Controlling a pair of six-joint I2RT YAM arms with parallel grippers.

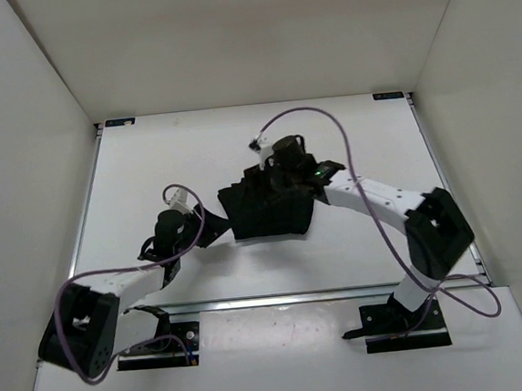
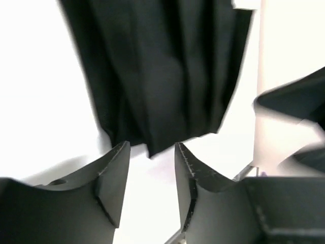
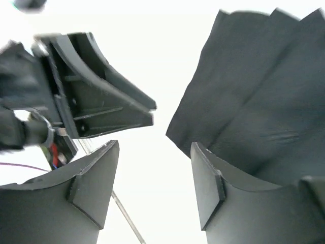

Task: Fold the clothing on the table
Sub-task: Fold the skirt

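**Top view.** The clothing (image 1: 267,211) lies as a compact black bundle near the centre of the table (image 1: 149,169). Its pleats are bunched and its outline is roughly trapezoidal. The left gripper (image 2: 151,146) sits at the bundle's 8 o'clock, and the right gripper (image 3: 155,145) sits over its 12 o'clock edge.

**Wrist views.** Both pairs of jaws stand apart, with only white table showing between them, and neither pinches any fabric. A corner of the garment lies just beyond the left fingertips. An edge of the garment lies beside and behind one finger of the right gripper.

**Progress (a judgement).** The garment looks doubled into layers, not spread flat, so at least one fold appears to be done. Its edges are uneven and not squared. Whether a further fold is left or only tidying cannot be told from these views.
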